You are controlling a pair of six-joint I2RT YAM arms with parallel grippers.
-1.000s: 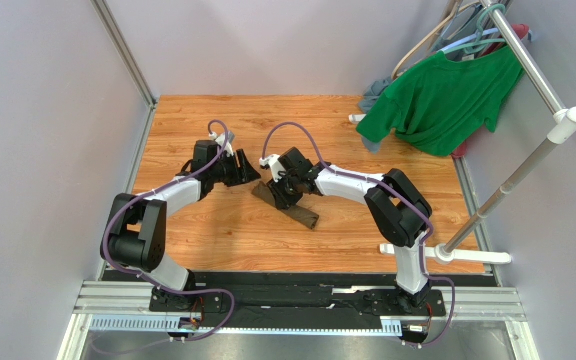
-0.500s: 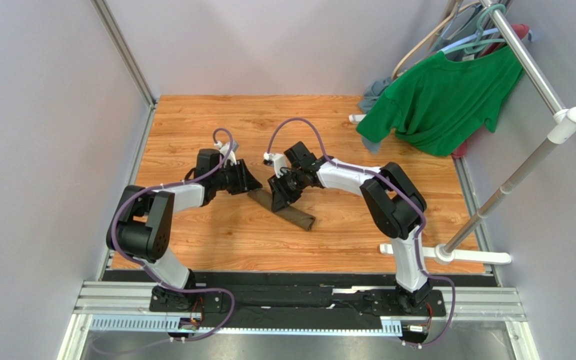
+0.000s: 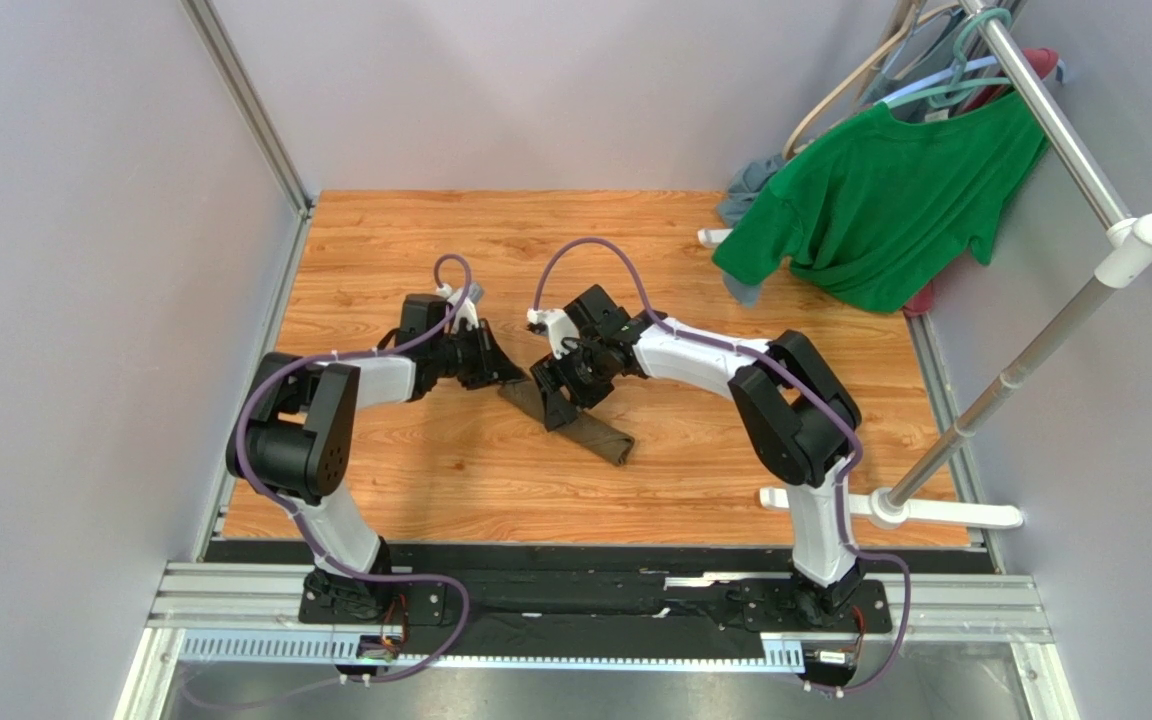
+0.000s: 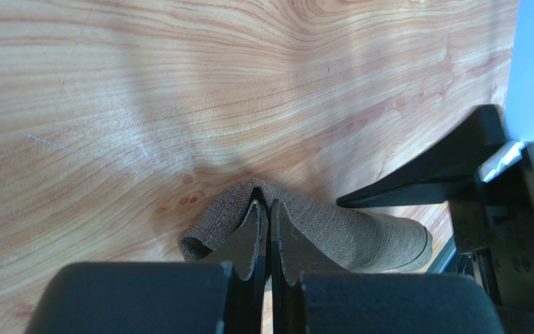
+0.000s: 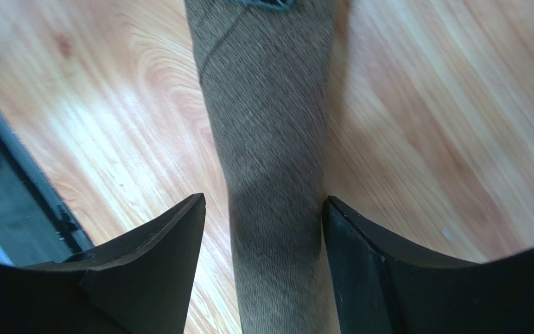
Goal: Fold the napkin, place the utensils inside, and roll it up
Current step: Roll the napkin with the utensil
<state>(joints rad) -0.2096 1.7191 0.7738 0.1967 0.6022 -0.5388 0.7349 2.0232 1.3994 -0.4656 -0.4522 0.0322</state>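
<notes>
The napkin (image 3: 579,420) is a rolled olive-brown tube lying slantwise mid-table. My left gripper (image 3: 506,374) is at its upper-left end. In the left wrist view its jaws (image 4: 264,206) are shut, pinching a raised peak of the napkin (image 4: 360,233). My right gripper (image 3: 555,393) straddles the roll just beside it. The right wrist view shows the jaws (image 5: 263,200) open, one finger on either side of the napkin (image 5: 270,125), with the right finger close against it. The utensils are out of view.
A green T-shirt (image 3: 883,195) hangs from a metal rack (image 3: 1063,135) at the back right, with a grey-blue garment (image 3: 748,183) behind it. The rack's white foot (image 3: 898,510) lies on the table's right side. Grey walls close off the left and back.
My left gripper has come down onto the napkin's end and closed on it. My right gripper has opened around the roll.
</notes>
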